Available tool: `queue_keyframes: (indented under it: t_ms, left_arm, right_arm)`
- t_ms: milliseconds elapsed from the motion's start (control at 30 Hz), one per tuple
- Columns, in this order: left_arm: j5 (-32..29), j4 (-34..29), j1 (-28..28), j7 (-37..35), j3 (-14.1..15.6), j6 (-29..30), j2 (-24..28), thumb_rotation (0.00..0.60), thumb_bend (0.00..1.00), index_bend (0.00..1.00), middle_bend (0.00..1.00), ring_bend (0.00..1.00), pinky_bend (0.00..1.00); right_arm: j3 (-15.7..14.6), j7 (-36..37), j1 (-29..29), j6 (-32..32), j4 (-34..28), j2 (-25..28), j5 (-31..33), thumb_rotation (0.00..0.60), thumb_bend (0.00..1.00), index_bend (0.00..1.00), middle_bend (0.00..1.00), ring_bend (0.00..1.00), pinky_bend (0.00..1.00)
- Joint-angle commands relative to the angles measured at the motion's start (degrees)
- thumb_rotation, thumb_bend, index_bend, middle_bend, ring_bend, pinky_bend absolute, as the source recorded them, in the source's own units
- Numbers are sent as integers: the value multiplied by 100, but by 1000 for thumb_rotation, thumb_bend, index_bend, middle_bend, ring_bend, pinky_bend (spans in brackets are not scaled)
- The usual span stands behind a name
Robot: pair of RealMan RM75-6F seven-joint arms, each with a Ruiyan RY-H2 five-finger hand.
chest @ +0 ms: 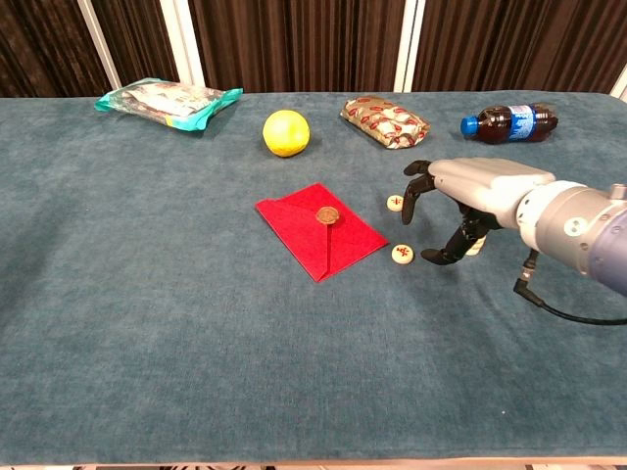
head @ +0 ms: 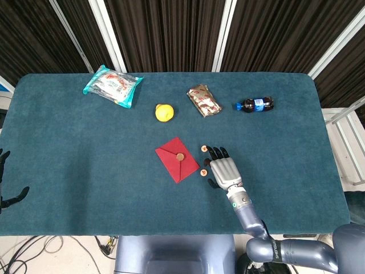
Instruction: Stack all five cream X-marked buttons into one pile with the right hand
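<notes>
Counter (chest: 147,323), teal cloth. Red envelope (chest: 320,231) central; lemon (chest: 286,132), foil packet (chest: 386,121), cola bottle (chest: 509,122) and snack bag (chest: 168,102) behind it. Two cream buttons (chest: 402,254) just right of the envelope.

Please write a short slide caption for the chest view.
Right hand hovers by two cream buttons beside a red envelope.

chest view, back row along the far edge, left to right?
snack bag → lemon → foil packet → cola bottle
</notes>
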Motion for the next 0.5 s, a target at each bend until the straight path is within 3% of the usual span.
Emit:
queue_keyframes:
  t_ms: [33,500]
  left_arm:
    - [-1,-4,0,2,0,0,-1,600,196,100,0,0,0]
    - [-43,-22,3,-9,-17,-4,-1,600,197,101,0,0,0]
  right_arm:
    - [53,-243,115,19,176,-151,178,600,397,376,0,0,0]
    - [254,-321,264,-270,332,-279,787,600,398,398,0,0,0]
